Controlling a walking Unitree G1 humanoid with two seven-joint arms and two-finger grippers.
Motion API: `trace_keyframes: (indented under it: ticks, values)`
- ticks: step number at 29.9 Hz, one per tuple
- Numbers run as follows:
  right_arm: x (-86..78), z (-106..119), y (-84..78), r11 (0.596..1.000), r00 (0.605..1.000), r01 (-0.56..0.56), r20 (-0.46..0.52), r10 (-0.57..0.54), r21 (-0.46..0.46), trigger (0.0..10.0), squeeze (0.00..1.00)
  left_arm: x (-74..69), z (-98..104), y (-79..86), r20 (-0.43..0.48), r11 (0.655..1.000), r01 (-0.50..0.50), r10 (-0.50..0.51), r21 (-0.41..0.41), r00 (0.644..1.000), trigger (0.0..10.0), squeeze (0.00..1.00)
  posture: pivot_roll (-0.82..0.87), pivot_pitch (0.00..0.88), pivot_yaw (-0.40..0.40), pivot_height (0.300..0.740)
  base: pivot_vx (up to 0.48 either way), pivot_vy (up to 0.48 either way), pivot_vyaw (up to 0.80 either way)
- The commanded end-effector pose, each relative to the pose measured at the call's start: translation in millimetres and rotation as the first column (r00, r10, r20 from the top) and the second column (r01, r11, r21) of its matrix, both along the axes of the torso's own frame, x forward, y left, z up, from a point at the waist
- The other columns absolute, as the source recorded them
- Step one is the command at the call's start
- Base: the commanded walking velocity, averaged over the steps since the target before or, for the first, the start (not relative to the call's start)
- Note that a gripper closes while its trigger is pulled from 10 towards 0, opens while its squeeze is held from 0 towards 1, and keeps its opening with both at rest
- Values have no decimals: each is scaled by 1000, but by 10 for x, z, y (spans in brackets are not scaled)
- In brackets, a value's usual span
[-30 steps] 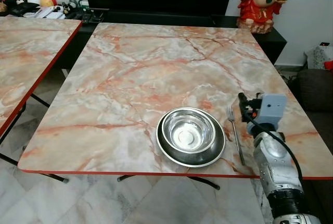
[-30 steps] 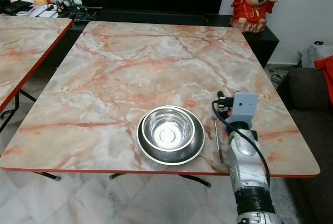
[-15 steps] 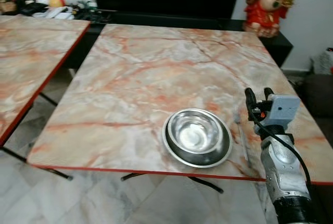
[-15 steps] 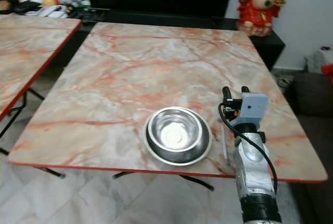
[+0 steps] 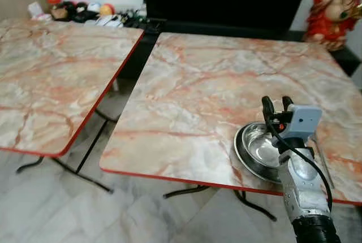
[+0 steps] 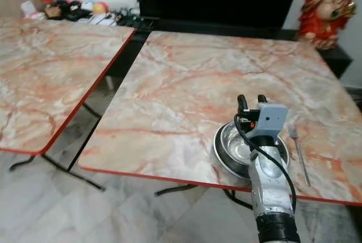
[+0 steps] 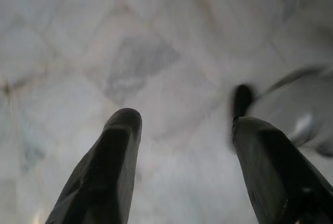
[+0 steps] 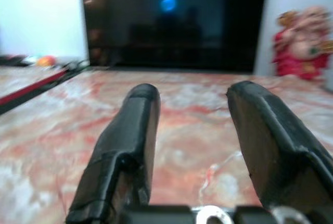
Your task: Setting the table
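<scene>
The right gripper [image 6: 250, 103] hovers above the steel bowl [image 6: 237, 144], its two black fingers spread apart and holding nothing. The bowl sits nested in a steel plate [image 5: 244, 153] near the marble table's [image 6: 198, 79] red near edge, with a fork [image 6: 298, 152] lying just beside the plate, farther from the second table [image 5: 51, 73]. The left gripper [image 7: 182, 130] hangs over pale floor tiles, fingers parted and empty. A floor gap separates the two tables. No writing is readable.

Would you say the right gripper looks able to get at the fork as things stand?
Probably yes: the right gripper is open above the steel bowl, and the fork lies bare on the table just beyond it.
</scene>
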State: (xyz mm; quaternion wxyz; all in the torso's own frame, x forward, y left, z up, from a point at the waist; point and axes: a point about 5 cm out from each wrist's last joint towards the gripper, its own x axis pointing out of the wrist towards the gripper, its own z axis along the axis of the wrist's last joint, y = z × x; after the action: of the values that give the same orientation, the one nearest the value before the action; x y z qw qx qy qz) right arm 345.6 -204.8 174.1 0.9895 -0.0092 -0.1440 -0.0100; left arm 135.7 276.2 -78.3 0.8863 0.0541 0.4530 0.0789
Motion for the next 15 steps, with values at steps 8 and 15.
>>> trace_keyframes:
  ticks: [8,15]
  values:
    - [21,50,137,999,999,-24,39,22,47,10000,0,-86,-14,59,-41,1000,-2,2,12,999,10000,0,80,39,-37,740,0,480,0]
    - [-7,-44,206,998,1000,-25,20,24,59,10000,0,-26,-42,-75,-27,1000,19,-19,3,999,10000,0,82,24,-34,740,0,480,0]
